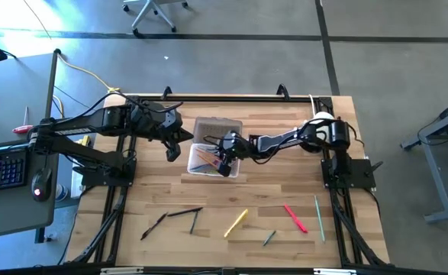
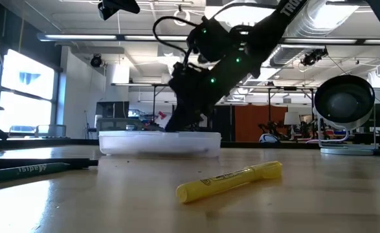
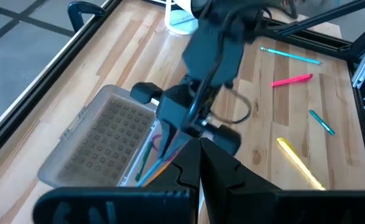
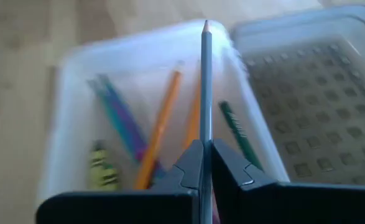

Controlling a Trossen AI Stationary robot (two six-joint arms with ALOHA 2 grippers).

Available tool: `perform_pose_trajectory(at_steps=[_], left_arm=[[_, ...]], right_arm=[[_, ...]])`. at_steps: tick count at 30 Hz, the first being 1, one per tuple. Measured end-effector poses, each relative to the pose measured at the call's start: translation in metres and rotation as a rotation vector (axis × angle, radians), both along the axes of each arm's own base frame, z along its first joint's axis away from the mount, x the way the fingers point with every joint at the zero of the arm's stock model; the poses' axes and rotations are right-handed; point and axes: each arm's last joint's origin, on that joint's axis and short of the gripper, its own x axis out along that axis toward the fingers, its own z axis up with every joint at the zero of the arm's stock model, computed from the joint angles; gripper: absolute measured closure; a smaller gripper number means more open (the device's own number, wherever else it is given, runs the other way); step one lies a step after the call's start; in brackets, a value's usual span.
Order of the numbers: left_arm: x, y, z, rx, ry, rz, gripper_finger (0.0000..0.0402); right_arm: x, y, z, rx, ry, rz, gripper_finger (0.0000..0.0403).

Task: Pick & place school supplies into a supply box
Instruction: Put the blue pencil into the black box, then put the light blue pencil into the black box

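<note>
The supply box is a clear case on the table's middle, its textured lid lying open toward the far edge. Inside lie several school supplies: orange, teal, purple and green sticks. My right gripper reaches into the box from the right, shut on a grey pencil. In the low view it dips behind the box wall. My left gripper hovers left of the box with its fingers together and nothing in them. My right gripper pinches the grey pencil's shaft between its two fingers. The fingers slant down from the table's right side and lie along the pencil. The pencil sticks out ahead of the fingertips, its point over the box's left wall, above the other supplies.
Loose supplies lie along the near part of the table: black pens, a yellow highlighter, a small green pen, a pink marker and a light green pencil. A white cylindrical lamp stands far right.
</note>
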Motion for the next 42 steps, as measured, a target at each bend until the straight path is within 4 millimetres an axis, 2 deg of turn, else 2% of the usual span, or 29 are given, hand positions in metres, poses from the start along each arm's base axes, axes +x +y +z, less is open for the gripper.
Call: perform_pose_trajectory(at_steps=[6, 13, 16, 18, 21, 25, 28, 30, 36, 42], left_arm=[[0.000, 0.000, 0.000, -0.005, -0.001, 0.004, 0.0355], [0.000, 0.000, 0.000, -0.006, -0.001, 0.003, 0.0355], [0.000, 0.000, 0.000, -0.009, -0.001, 0.000, 0.0355], [0.000, 0.000, 0.000, -0.009, -0.001, 0.000, 0.0355], [0.000, 0.000, 0.000, -0.009, 0.000, 0.000, 0.0355], [0.000, 0.000, 0.000, -0.012, 0.004, -0.003, 0.0355], [0.000, 0.000, -0.001, -0.012, 0.005, -0.003, 0.0355], [0.000, 0.000, -0.001, -0.012, 0.006, -0.003, 0.0355], [-0.001, 0.000, -0.002, -0.013, 0.020, -0.003, 0.0355], [-0.001, 0.000, -0.002, -0.013, 0.023, -0.003, 0.0355]], right_arm=[[0.001, 0.000, -0.005, -0.003, 0.011, -0.004, 0.0379], [0.009, 0.008, 0.008, -0.051, -0.001, 0.049, 0.0305], [0.017, 0.025, 0.026, -0.094, 0.012, 0.160, 0.0281], [0.022, 0.043, 0.044, -0.129, 0.017, 0.237, 0.0273], [0.018, 0.076, 0.073, -0.187, 0.101, 0.285, 0.0270], [-0.005, 0.122, 0.109, -0.156, 0.279, 0.265, 0.0270], [-0.033, 0.152, 0.137, -0.044, 0.432, 0.236, 0.0270], [-0.054, 0.166, 0.148, 0.011, 0.536, 0.160, 0.0270], [-0.112, 0.202, 0.155, 0.061, 0.736, -0.147, 0.0270], [-0.148, 0.250, 0.154, 0.187, 0.722, -0.315, 0.0270]])
